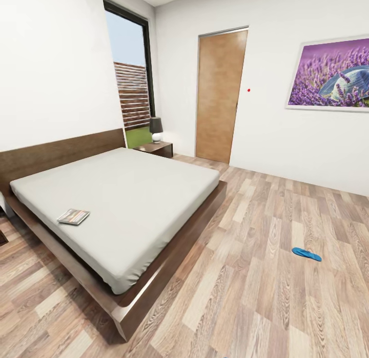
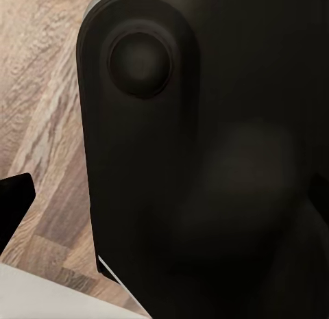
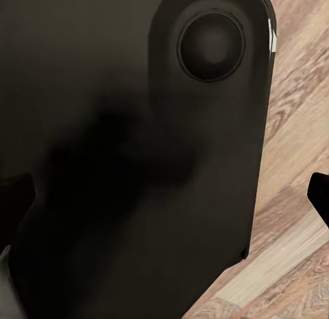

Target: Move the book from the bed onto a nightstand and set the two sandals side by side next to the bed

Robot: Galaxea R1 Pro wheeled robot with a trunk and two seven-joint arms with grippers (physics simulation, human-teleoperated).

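The book (image 1: 73,216) is lying on the bed (image 1: 133,204); one sandal (image 1: 306,254) is resting on the floor (image 1: 246,296). A dark robot body (image 2: 205,161) is blocking both wrist cameras, so I cannot tell the jaws' state.

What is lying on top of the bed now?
On the bed's grey mattress lies the book, flat, near the long side edge, about midway along. Nothing else rests on the mattress. One blue sandal lies on the floor, away from the bed.
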